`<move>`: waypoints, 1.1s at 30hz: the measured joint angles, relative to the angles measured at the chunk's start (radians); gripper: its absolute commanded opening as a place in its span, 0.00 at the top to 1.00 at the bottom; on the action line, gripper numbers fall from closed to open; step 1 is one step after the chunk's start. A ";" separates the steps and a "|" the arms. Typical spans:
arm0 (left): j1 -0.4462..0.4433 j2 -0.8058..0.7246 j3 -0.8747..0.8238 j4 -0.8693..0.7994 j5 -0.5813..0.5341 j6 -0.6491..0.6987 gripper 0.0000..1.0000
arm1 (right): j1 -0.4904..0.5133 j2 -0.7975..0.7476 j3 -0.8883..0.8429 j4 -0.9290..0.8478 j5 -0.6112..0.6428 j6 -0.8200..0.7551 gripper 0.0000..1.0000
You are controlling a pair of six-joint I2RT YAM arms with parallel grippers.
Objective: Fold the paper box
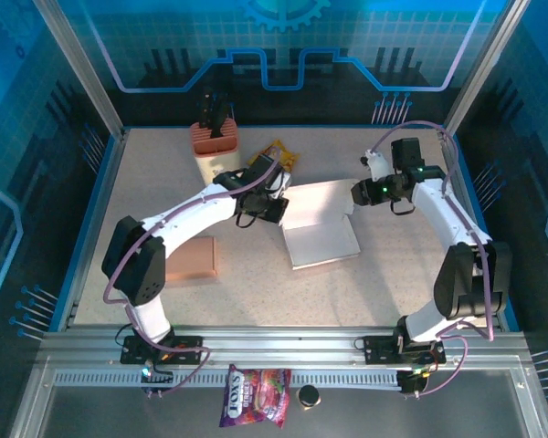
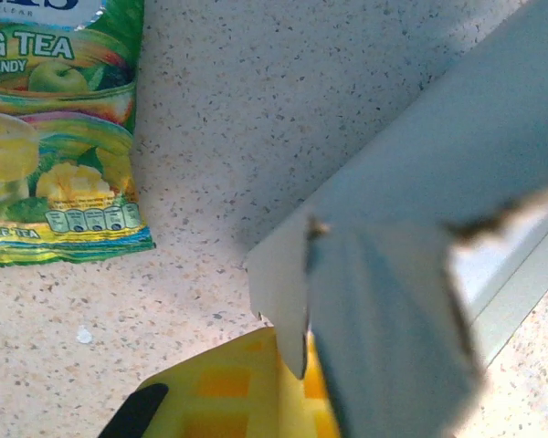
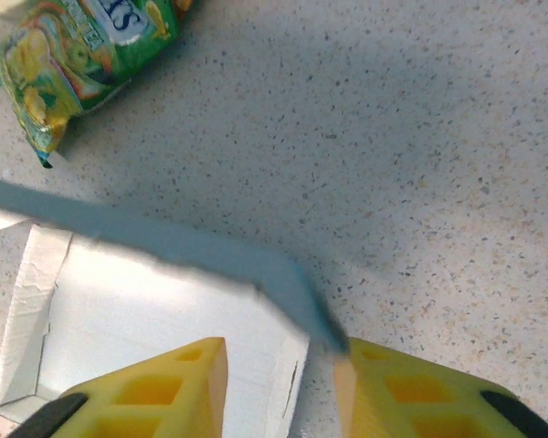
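Yellow finger (image 2: 228, 388) of the left gripper (image 1: 274, 205) is pinching the left flap of the paper box (image 1: 321, 233), which is lying mid-table between the arms. Folding well probably means anchoring that flap while the right gripper (image 3: 279, 365), jaws spread beside the raised lid's right edge, closes squarely at the crease. Left arm is reaching forward-right; right arm is bending inward.

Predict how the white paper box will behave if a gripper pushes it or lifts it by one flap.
The paper box looks thin-walled and open, so it probably bends at its creases rather than lifting rigidly. Its raised flap appears sheet-thin, likely floppy. Lying flat on the speckled table, it seems light enough to slide when pushed.
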 measured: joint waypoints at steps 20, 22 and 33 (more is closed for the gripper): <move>0.090 0.072 0.087 -0.033 0.103 0.155 1.00 | 0.031 0.103 0.026 0.034 -0.036 0.004 0.71; 0.092 0.077 0.097 -0.035 0.105 0.155 1.00 | 0.033 0.111 0.034 0.034 -0.034 0.007 0.77; 0.096 0.132 0.146 -0.045 0.105 0.123 1.00 | 0.085 0.125 0.056 0.050 0.070 0.041 1.00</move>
